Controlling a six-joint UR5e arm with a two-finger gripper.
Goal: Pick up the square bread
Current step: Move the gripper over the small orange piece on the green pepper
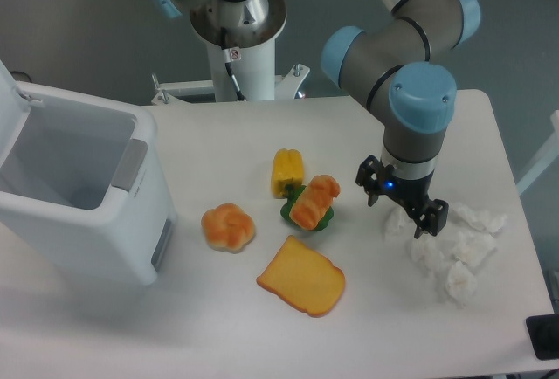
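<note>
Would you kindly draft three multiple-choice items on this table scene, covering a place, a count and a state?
1. The square bread lies
A. on the green pepper
B. inside the white bin
C. under the toast slice

2. Peppers on the table:
A. one
B. two
C. four

3. The claw is
A. shut on the bun
B. open, holding nothing
C. shut on the yellow pepper

Answers: 1 A, green shows beneath the loaf; 2 B, one yellow and one green; 3 B, its fingers stand apart over the crumpled paper.
</note>
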